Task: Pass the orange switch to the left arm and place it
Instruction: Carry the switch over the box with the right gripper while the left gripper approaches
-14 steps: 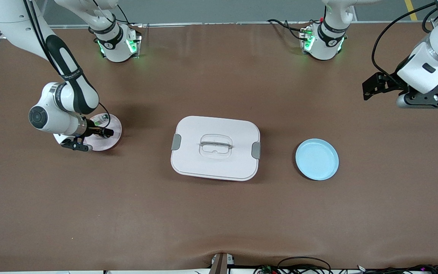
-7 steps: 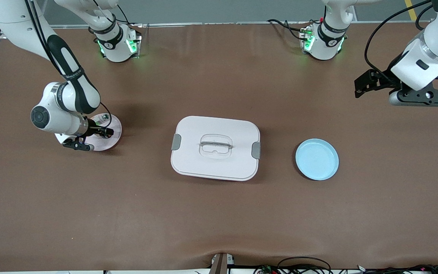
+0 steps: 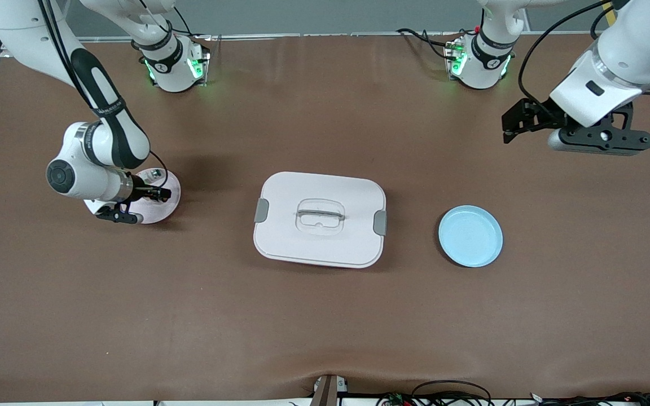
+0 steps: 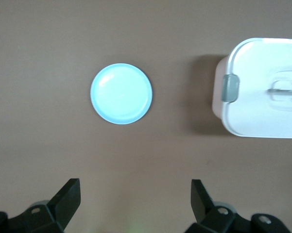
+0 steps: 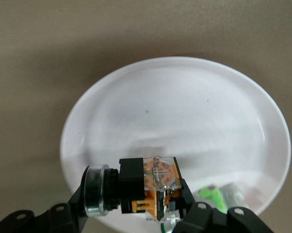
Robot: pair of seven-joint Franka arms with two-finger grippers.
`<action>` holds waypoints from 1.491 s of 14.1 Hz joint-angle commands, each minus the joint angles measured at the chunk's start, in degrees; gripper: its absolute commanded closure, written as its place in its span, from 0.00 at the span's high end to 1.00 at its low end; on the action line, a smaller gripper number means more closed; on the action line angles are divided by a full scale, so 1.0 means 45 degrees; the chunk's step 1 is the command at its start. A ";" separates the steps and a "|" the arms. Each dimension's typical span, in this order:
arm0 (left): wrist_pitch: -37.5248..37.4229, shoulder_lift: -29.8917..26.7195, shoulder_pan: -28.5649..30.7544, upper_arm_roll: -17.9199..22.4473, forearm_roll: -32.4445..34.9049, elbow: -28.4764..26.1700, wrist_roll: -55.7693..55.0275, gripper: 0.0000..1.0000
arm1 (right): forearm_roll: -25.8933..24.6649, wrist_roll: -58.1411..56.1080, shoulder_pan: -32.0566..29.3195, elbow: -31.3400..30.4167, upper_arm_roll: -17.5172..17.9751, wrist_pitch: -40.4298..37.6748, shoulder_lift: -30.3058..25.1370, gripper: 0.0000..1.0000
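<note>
- Orange and black, the orange switch (image 5: 146,187) sits between the fingers of the right gripper (image 3: 153,194), which are clamped on it just above the white plate (image 3: 168,210).
- In the right wrist view the switch (image 5: 146,187) lies sideways, with a silver-ringed round black head at one end, over the hollow of the white plate (image 5: 184,126).
- A small green-and-white component (image 5: 218,196) lies on the same plate, just beside the switch.
- The white plate stands toward the right arm's end of the table.
- The box (image 3: 320,219) is in the middle of the table, lid on, with grey latches on its two short sides.
- The blue plate (image 3: 470,235) lies beside the box, toward the left arm's end, with nothing on it.
- The left gripper (image 3: 508,127) hangs in the air over bare table near the left arm's end; its fingers (image 4: 68,196) stand wide apart and hold nothing.
- In the left wrist view the blue plate (image 4: 121,93) and one end of the box (image 4: 257,87) are well apart.
</note>
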 commanded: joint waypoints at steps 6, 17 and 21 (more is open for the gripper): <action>0.0692 0.0475 -0.0952 -0.0198 -0.2219 0.0014 -0.2284 1.00 | -0.0073 0.6307 0.2942 0.5109 0.0019 -0.8369 -0.1606 0.13; 0.2274 0.1042 -0.2613 -0.0217 -0.5128 -0.0433 -0.4177 1.00 | 0.5410 1.6584 0.7028 1.1484 0.0000 -0.8209 0.0658 0.13; 0.4357 0.0107 -0.2692 -0.0742 -0.5913 -0.2597 -0.4473 1.00 | 0.6974 1.8540 0.7926 1.1506 0.0019 -0.4912 0.1108 0.13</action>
